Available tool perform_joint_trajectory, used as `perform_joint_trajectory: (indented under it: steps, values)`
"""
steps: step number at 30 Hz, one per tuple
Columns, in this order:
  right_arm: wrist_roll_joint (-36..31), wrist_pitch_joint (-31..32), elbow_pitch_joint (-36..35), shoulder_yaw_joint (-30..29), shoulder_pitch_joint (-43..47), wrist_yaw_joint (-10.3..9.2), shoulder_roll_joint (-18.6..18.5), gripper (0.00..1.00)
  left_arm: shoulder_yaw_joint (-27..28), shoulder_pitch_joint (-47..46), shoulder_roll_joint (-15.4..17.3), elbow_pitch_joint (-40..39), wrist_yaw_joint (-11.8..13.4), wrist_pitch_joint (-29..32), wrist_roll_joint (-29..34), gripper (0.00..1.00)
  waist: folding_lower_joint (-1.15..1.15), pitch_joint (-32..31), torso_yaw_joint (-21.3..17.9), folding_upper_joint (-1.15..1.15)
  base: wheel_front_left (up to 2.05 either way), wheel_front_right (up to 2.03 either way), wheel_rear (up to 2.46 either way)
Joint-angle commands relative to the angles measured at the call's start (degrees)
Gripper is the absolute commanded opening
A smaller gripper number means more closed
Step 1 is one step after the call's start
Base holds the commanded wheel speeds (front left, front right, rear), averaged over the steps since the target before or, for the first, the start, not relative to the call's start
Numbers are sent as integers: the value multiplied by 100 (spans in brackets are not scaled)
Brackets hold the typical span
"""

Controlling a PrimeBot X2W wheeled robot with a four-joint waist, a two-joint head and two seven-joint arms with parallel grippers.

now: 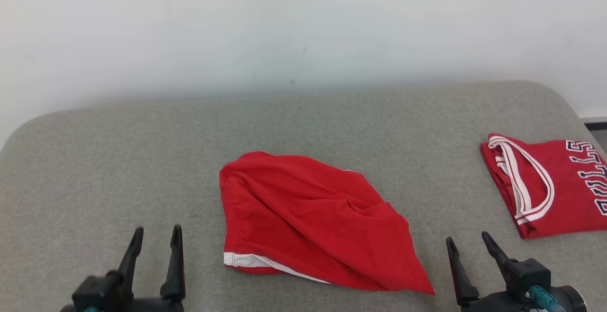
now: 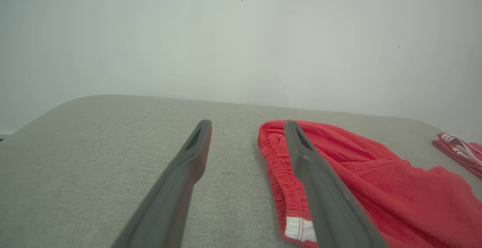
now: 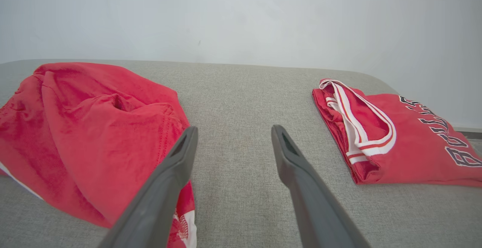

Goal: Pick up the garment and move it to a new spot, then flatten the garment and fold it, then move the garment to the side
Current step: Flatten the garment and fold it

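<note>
We see both arms low at the near edge of the head view, cut off by the bottom of the frame so that little more than the wrists and fingers shows. The left gripper (image 1: 157, 230) sits at the lower left, fingers pointing away from us toward the wall (image 1: 303, 27). Its jaws are spread, with bare cushion (image 1: 95, 169) between them. The right gripper (image 1: 468, 237) sits at the lower right, tilted a little to the left, its jaws likewise spread and holding nothing.

The shorts (image 1: 308, 217) lie rumpled in the middle of the cushion, between the two grippers and apart from both. The waistband is toward the left gripper and a pointed corner lies near the right one. A white stripe shows along the near left hem.

In the left wrist view one finger (image 2: 320, 187) crosses in front of the waistband and covers part of it, and we cannot tell from that view alone how close it comes. In the right wrist view a finger (image 3: 165, 187) likewise covers the near corner of the shorts. The folds hide how the cloth is layered underneath.

A folded jersey (image 1: 555, 188) rests at the far right, well apart from the shorts. The frame edge cuts it off, and its dark lettering runs sideways and is only partly readable.
</note>
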Motion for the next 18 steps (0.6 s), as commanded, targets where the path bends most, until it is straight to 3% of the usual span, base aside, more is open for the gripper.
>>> perform_joint_trajectory:
  steps: [1, 11, 18]
  values:
    - [29, -41, 59, 10, -21, -17, -39, 100, 58, 192, -28, -75, -26, 3, 91, 100, 1, -155, 127, 0, 0, 0, 0]
    - [120, -207, 356, 73, 38, -18, -76, 100, 320, 811, -94, -181, -104, 2, 307, 100, 1, -348, 245, 0, 0, 0, 0]
    - [184, -337, 166, 21, 245, -18, -100, 100, 357, 1024, -127, -340, -55, 2, 360, 100, 1, -388, 225, 0, 0, 0, 0]
